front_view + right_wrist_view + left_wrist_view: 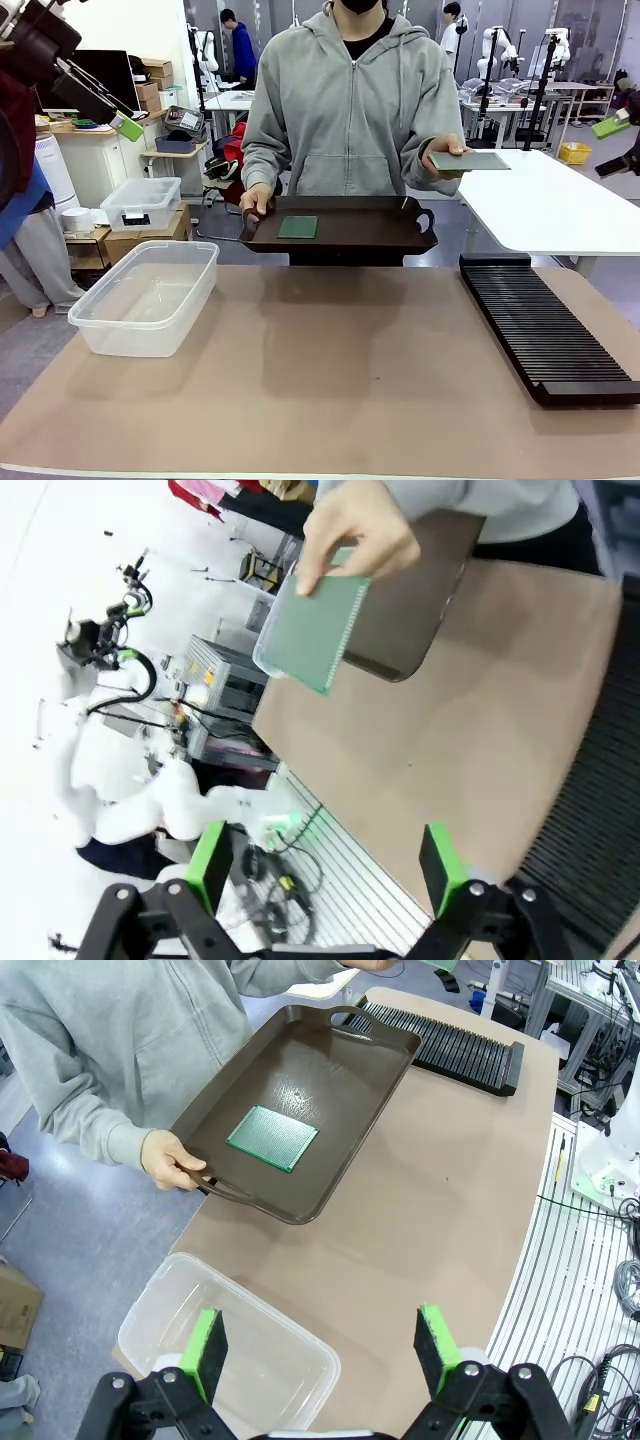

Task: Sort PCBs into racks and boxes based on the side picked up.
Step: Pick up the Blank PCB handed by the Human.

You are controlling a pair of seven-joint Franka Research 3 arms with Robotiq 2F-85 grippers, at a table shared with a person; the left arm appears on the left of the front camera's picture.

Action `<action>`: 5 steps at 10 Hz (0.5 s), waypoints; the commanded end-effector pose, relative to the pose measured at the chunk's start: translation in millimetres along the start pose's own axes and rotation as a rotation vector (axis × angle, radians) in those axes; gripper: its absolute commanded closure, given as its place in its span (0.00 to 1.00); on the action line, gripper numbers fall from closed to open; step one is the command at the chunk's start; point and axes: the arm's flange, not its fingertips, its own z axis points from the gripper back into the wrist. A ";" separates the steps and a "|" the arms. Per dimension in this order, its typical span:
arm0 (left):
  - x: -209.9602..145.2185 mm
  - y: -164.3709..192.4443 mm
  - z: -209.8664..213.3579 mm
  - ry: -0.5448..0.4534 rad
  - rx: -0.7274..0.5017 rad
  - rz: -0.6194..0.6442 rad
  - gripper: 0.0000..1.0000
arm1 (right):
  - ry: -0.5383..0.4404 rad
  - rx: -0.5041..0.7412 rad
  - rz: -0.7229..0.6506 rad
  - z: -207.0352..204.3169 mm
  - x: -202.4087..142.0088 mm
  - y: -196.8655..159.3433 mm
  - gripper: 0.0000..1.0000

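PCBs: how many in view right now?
2. One PCB lies flat in the tray the person holds by a handle. The other PCB is held up by the person, toward the robot's right. No sign of hidden ones.

Green with a fine dotted grid on the PCB in the tray (272,1138), a duller grey-green on the held PCB (470,160). Dark brown for the tray (370,232), black with narrow parallel slots for the rack (545,330), clear for the box (100,330). Tan for the table (330,380), grey for the hoodie (350,110), bright green for the pads (207,1345) of the left gripper (320,1320).
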 end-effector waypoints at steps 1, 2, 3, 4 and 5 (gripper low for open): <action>-1.0 0.3 -1.5 -0.002 0.004 -0.002 0.00 | -0.064 0.083 -0.133 -12.9 7.0 -5.2 0.00; -1.0 0.3 -1.5 -0.002 0.004 -0.002 0.00 | -0.071 0.123 -0.152 -23.6 5.5 -13.2 0.00; -1.0 0.3 -1.5 -0.002 0.004 -0.002 0.00 | -0.084 0.139 -0.167 -36.4 5.3 -21.0 0.00; -1.0 0.3 -1.5 -0.002 0.004 -0.002 0.00 | -0.089 0.075 -0.059 -36.6 8.0 -20.7 0.00; -1.0 0.3 -1.5 -0.002 0.004 -0.002 0.00 | -0.051 0.110 -0.138 -27.8 7.8 -25.8 0.00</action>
